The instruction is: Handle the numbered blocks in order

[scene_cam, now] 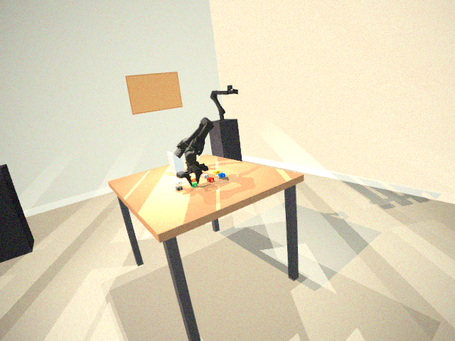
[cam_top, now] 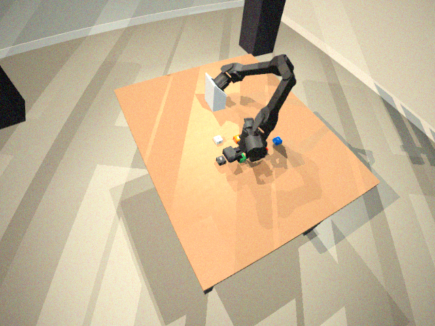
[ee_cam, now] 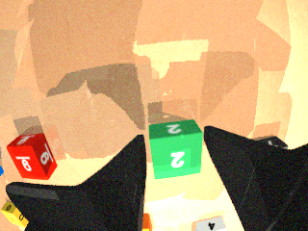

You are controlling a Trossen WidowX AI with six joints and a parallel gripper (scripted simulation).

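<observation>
"Where was the block marked 2?"

"The small green cube (cam_top: 242, 158) (scene_cam: 194, 185) (ee_cam: 175, 150) sat on the orange-brown worktop (cam_top: 211, 224) (scene_cam: 146, 202) (ee_cam: 106, 29), well inside all four edges. Its 2 was readable on two faces."

"And the black, pointed fingers (cam_top: 242, 159) (scene_cam: 195, 184)?"

"Partly spread, one on either side of it, with slim gaps showing. They weren't pinching it."

"What about its neighbours?"

"In the top view, a small black cube (cam_top: 220, 160) (scene_cam: 178, 188) (ee_cam: 272, 141) lay on the side towards the worktop's left edge; I couldn't make out its digit. A small white cube (cam_top: 218, 139) (scene_cam: 178, 182) (ee_cam: 210, 224) read 4."

"The other side?"

"A small red cube (scene_cam: 210, 180) (ee_cam: 32, 156) carried barred digits, 6 or 9, I couldn't tell. A small yellow cube (scene_cam: 217, 172) (ee_cam: 14, 214) read 0. A small blue cube (cam_top: 276, 140) (scene_cam: 221, 175) (ee_cam: 1, 170) lay nearest the right edge in the top view, its digit too small to read."
</observation>
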